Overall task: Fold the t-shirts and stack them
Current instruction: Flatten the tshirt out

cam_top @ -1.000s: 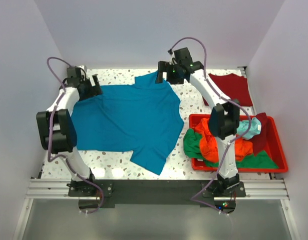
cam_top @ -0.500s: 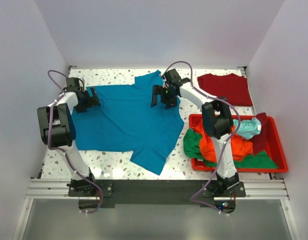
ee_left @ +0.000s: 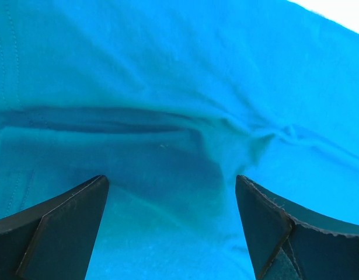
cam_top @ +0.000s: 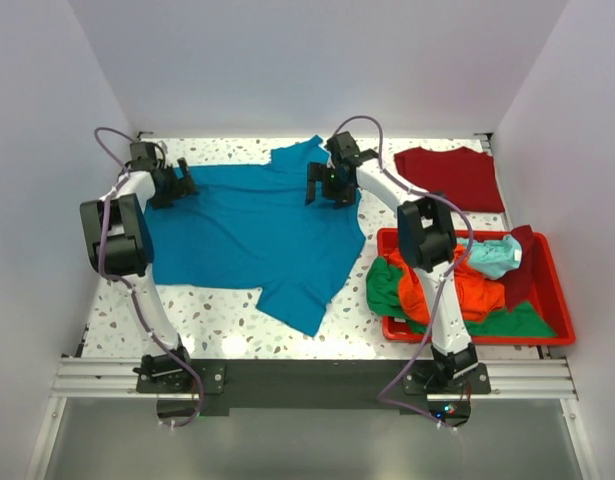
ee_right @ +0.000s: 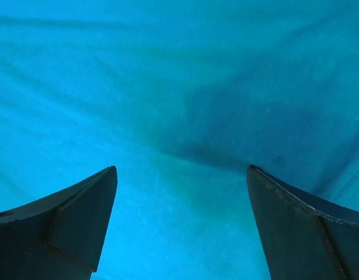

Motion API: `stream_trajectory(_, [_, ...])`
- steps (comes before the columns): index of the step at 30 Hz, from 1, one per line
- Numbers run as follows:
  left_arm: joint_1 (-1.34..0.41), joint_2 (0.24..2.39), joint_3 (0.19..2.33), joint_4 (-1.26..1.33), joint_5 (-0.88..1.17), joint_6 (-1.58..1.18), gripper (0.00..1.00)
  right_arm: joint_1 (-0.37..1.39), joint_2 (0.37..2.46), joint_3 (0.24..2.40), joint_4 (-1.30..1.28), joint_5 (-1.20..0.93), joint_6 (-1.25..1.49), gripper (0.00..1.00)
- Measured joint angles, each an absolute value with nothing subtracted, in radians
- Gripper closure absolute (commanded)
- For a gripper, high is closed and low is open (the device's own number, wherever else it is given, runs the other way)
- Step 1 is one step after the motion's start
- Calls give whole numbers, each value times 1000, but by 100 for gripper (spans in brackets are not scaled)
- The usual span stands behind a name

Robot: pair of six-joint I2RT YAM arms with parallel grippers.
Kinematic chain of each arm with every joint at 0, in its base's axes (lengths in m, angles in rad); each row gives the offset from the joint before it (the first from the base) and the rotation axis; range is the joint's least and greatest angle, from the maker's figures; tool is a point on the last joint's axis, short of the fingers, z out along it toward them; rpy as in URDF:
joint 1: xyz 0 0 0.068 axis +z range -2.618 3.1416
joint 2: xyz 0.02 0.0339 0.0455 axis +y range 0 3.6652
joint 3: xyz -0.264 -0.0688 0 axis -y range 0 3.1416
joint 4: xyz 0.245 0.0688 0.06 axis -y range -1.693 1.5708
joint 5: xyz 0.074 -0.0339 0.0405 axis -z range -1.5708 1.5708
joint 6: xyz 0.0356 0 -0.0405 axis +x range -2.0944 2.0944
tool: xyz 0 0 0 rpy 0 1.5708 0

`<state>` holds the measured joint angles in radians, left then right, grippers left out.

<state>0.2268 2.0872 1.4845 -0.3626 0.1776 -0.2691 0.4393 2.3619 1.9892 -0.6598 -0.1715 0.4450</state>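
Observation:
A teal-blue t-shirt (cam_top: 257, 225) lies spread on the speckled table (cam_top: 222, 320). My left gripper (cam_top: 184, 180) is open, low over the shirt's far left edge; teal cloth (ee_left: 167, 116) fills the left wrist view between its fingers (ee_left: 56, 233). My right gripper (cam_top: 324, 188) is open over the shirt's far right part near the collar; teal cloth (ee_right: 179, 116) fills the right wrist view between its fingers (ee_right: 307, 227). A dark red t-shirt (cam_top: 452, 175) lies folded at the far right. Orange (cam_top: 437, 285), green (cam_top: 387, 290) and pale aqua (cam_top: 497, 255) shirts lie in the bin.
A red plastic bin (cam_top: 557, 330) stands at the right front, with a dark red cloth (cam_top: 520, 270) hanging over its contents. White walls close in the table on three sides. Bare speckled table shows along the front left.
Both grippers came down from above the shirt's far corners onto the cloth. The shirt has shifted and its near sleeve and hem pulled a little farther back.

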Motion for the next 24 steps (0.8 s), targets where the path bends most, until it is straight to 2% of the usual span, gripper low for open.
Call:
stream_trajectory(10, [227, 2195, 1628, -321, 271, -265, 5, 397, 2554, 2329, -733, -94, 415, 2])
stream_trajectory(18, [188, 2201, 1653, -335, 289, -233, 6, 384, 2565, 2356, -754, -62, 383, 3])
stream_trajectory(21, [174, 2156, 1645, -363, 233, -219, 7, 385, 2565, 2356, -755, -49, 371, 4])
stream_trajectory(24, [175, 2024, 1579, -382, 112, -204, 10, 387, 2564, 2356, -757, -41, 357, 5])
